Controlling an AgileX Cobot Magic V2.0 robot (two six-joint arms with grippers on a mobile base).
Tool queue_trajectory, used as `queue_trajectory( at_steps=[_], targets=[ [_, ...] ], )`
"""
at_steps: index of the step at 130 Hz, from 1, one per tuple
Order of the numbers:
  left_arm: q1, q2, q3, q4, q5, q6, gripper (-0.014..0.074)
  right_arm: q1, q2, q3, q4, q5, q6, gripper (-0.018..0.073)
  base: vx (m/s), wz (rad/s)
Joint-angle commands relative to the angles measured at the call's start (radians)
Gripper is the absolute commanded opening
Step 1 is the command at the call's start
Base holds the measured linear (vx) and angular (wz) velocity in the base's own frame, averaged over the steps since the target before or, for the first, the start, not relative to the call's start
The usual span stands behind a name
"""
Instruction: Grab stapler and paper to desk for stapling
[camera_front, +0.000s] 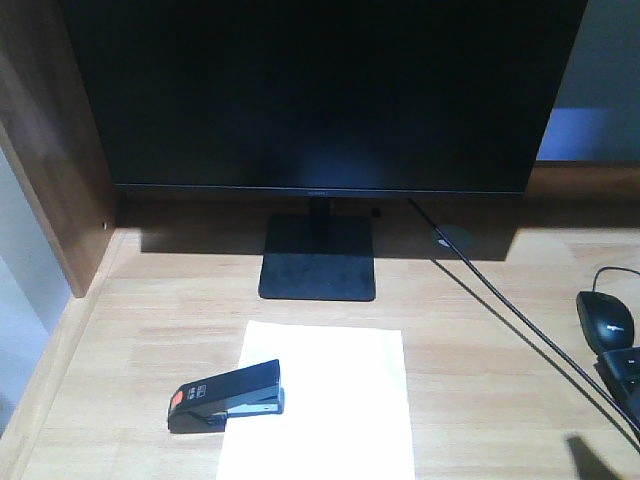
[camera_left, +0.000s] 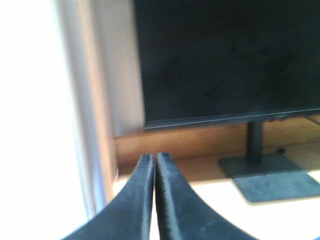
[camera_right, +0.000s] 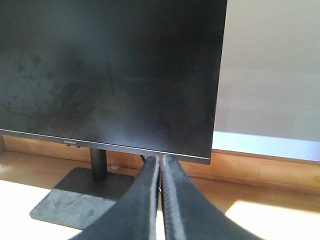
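Lying at lower centre of the front view, the plain white rectangular sheet of paper sits flat on the light wood-grain counter, its near edge cut off by the bottom of the frame. Small black desk stapler with an orange-red patch on its left end rests at the sheet's left edge, its right, silvery-channel end overlapping the paper, the rest on bare wood, angled slightly up to the right. Big black flat monitor fills the upper frame, screen dark; its square black base stands just above the paper's far edge, apart from it. Dark brown wooden side panel rises at the left. Thin black cable runs diagonally from under the screen to lower right. Black computer mouse at right edge, another black item below it partly cut off, can't tell what. Neither arm shows in the front view. Left wrist view: left gripper at bottom centre, jaws pressed together, nothing between them, pointing toward the monitor's lower left corner and the side panel; view blurred and washed out at left. Right wrist view: right gripper bottom centre, jaws pressed together, holding nothing, aimed at the monitor's lower right edge.
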Motion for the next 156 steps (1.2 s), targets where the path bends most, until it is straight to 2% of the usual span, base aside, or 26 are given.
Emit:
queue_trajectory(
  at_steps=[1, 22, 156],
  targets=[
    [0.027, -0.022, 0.013, -0.025, -0.088, -0.010, -0.0006, 0.000, 0.006, -0.029, -0.012, 0.007, -0.005, -0.0006, 0.00, 0.00],
    [0.050, -0.024, 0.057, -0.050, -0.088, -0.009, -0.0006, 0.000, 0.006, -0.029, -0.012, 0.007, -0.005, -0.0006, 0.00, 0.00],
    [0.050, -0.023, 0.056, -0.050, -0.071, -0.009, -0.0006, 0.000, 0.006, -0.029, -0.012, 0.007, -0.005, -0.0006, 0.00, 0.00]
  ],
)
